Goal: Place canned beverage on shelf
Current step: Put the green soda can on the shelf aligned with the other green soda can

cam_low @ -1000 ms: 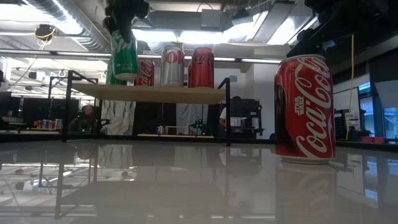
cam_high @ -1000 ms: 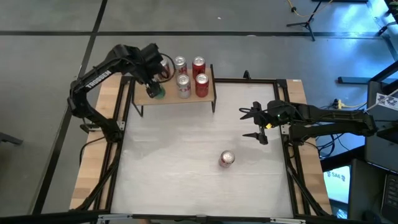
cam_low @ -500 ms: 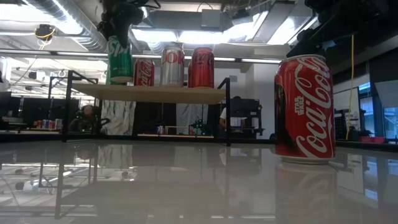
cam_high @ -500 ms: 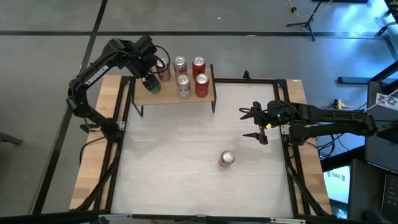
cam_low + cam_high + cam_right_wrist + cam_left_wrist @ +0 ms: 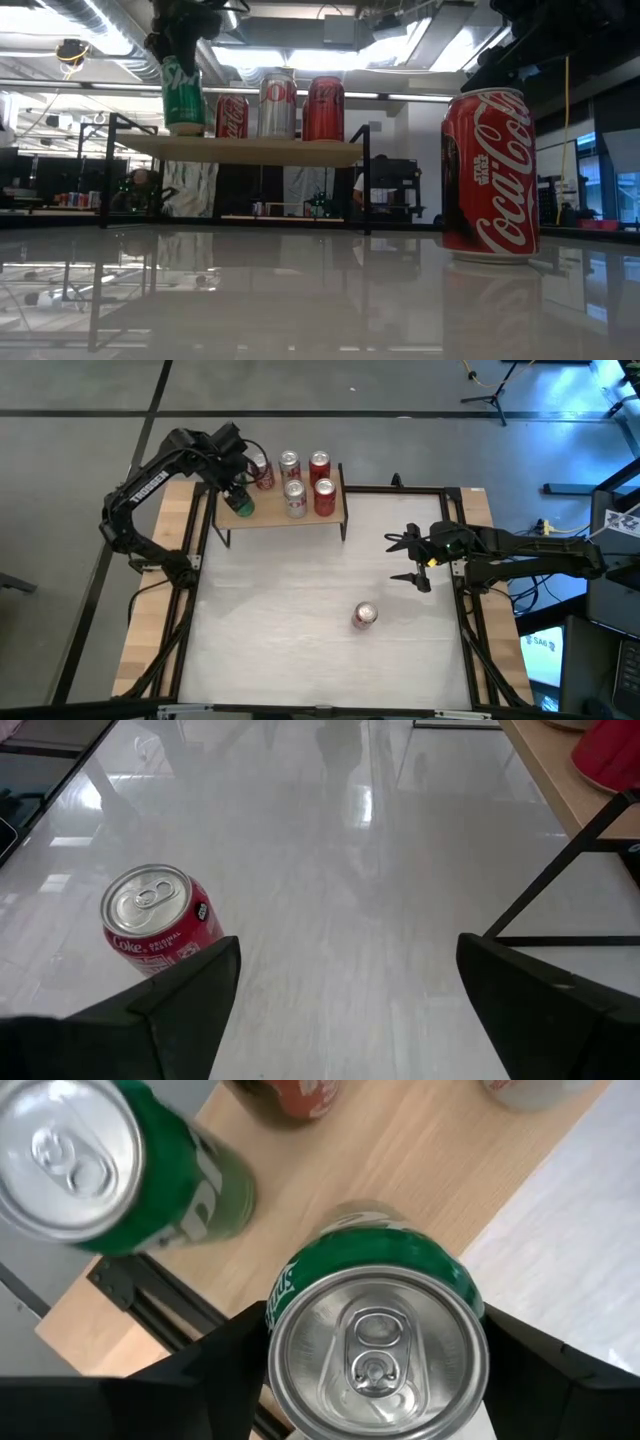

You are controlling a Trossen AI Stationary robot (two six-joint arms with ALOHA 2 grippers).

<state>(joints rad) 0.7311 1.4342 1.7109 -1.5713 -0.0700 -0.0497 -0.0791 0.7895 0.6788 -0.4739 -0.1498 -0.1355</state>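
left arm: reaching over the shelf's left end, carrying the green can
left pincer: fingers clamped on the green can, one dark finger each side of the body just under the rim; gripping from above
green can position: sitting upright at the shelf's left front corner in the high view; low view is showing its base right at board level, cannot tell if it is touching down or hanging just above
second green can: standing on the board just beside the held one, seen in the left wrist view
shelf: light-wood board on thin black legs, standing at the bench's far edge
cans on shelf: red can next along, then silver can, then red cans toward the right end, all upright
handling: thin aluminium, looking rigid if full, smooth sides likely slippery, denting under a hard squeeze; a side grip on the upper body as now looks right, keeping it vertical; tall and narrow, so it is tipping easily near the board edge
bench: white top, wood side strips
loose can: red cola can, standing upright on the bench, well apart from the shelf, not yet shelved
right pincer: fingers spread apart, holding nothing, waiting over the bench's right side, near the loose can but apart from it
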